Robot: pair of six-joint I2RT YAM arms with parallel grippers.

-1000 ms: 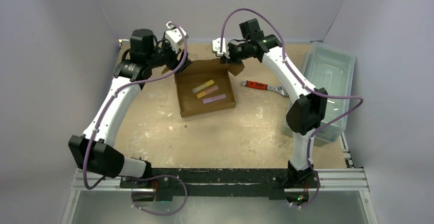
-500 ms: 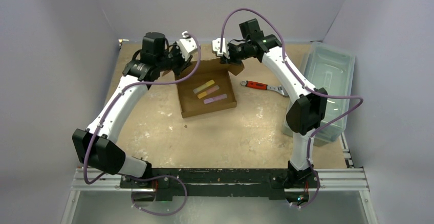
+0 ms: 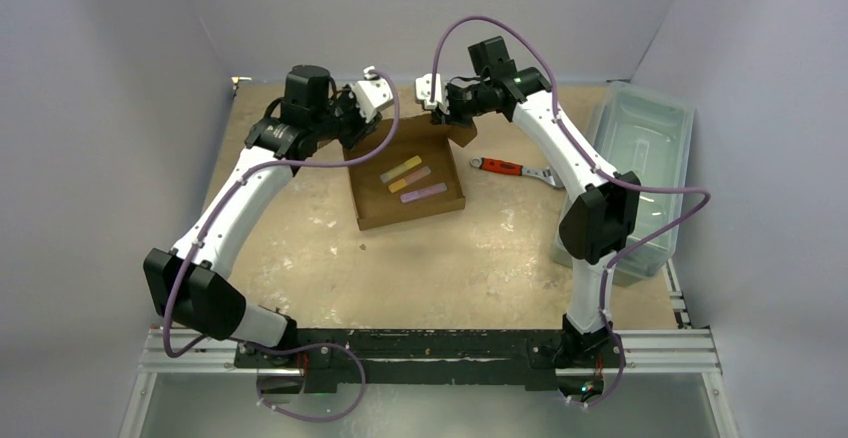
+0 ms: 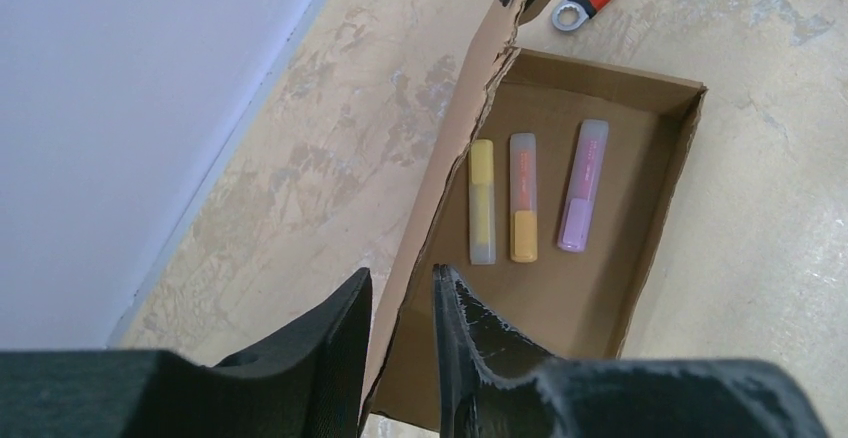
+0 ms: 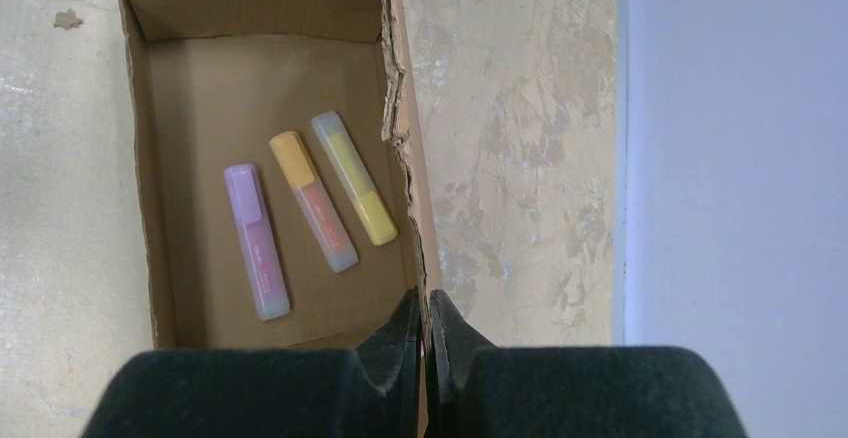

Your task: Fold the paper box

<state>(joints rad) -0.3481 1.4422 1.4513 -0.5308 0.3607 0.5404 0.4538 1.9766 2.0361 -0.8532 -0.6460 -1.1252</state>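
The brown paper box [image 3: 385, 210] lies open in the far middle of the table, with its rear lid flap [image 4: 450, 158] raised on edge. Yellow [image 4: 482, 203], orange [image 4: 523, 198] and purple [image 4: 582, 188] highlighters lie on its floor [image 5: 200, 108]. My left gripper [image 3: 365, 133] is at the box's far left corner. In the left wrist view the left gripper [image 4: 400, 283] straddles the flap, open by a narrow gap. My right gripper [image 3: 455, 123] is at the far right corner. There the right gripper [image 5: 425, 303] is shut on the flap's torn edge [image 5: 405, 158].
A red-handled wrench [image 3: 510, 169] lies just right of the box, its ring end in the left wrist view [image 4: 570, 18]. A translucent plastic bin [image 3: 640, 158] stands along the right edge. Grey walls close in behind and on both sides.
My left arm has dipped and turned a little at the box's far left corner, and its jaws have narrowed around the raised flap. The right arm has kept its grip in place.
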